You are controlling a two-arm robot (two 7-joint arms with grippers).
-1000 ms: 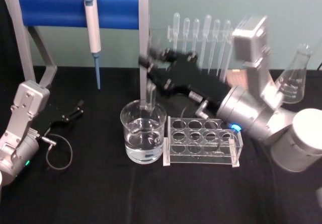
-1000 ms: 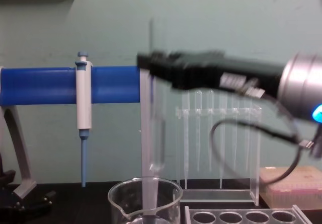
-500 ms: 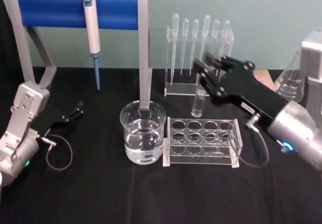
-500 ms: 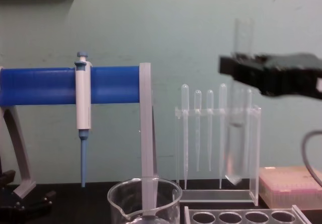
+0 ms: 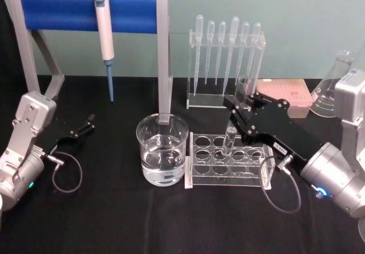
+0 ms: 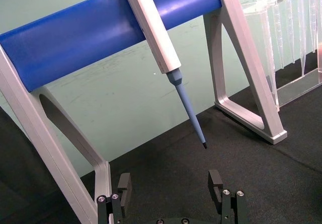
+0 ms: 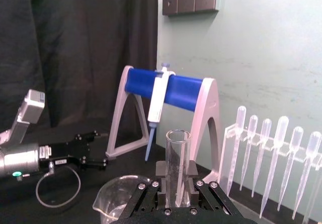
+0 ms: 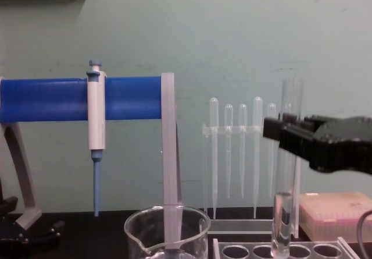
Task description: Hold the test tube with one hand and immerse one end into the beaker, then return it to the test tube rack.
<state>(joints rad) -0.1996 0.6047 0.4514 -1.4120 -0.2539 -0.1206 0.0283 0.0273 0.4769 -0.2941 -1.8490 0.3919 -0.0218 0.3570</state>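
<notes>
Left gripper (image 5: 85, 124): held still above the black table (image 5: 114, 220) at the far left, fingers spread apart with nothing between them.
Pipette stand (image 5: 88, 11): a blue bar on grey legs, from which a white pipette (image 5: 104, 31) is hung.
Beaker (image 5: 162, 149): seen partly filled with clear liquid, just left of the clear tube rack (image 5: 228, 161).
Test tube (image 5: 234, 129): held upright, its rounded end just above the rack.
Right gripper (image 5: 235, 120): fingers clamped on the tube's upper part.
</notes>
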